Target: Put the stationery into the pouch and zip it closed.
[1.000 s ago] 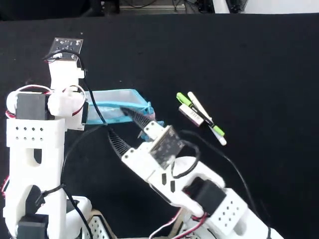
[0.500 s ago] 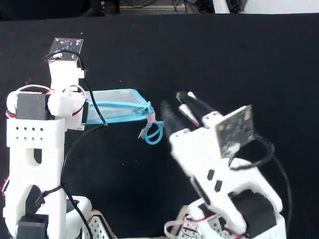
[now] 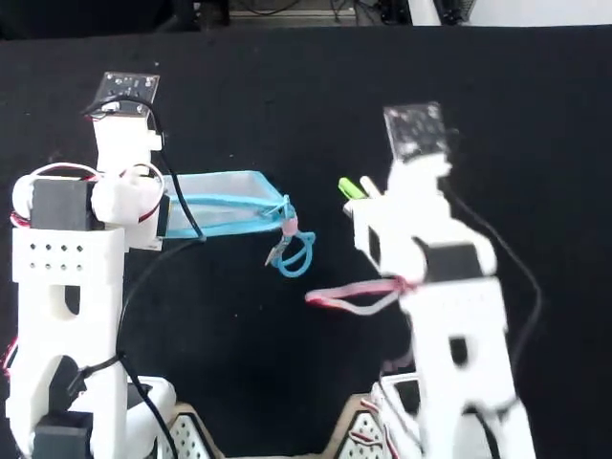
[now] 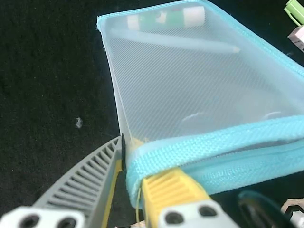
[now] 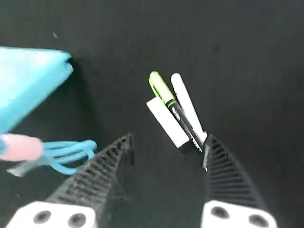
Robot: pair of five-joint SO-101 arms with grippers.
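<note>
Black tabletop (image 3: 516, 86): left end effector (image 4: 133, 178) clamps pouch (image 4: 190, 90); right end effector (image 5: 168, 138), open over pens (image 5: 183, 111) beside pouch, may scatter them.

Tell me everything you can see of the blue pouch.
The pouch is a flat pale-blue case of see-through mesh with a turquoise fabric zip band along one long edge. It is held above the black table, with the left gripper shut on one end at the band. At the other end hang a pink tab and a blue cord loop. Through the mesh show a green-and-white marker and a pale pen. Whether the zip is open I cannot tell.
</note>
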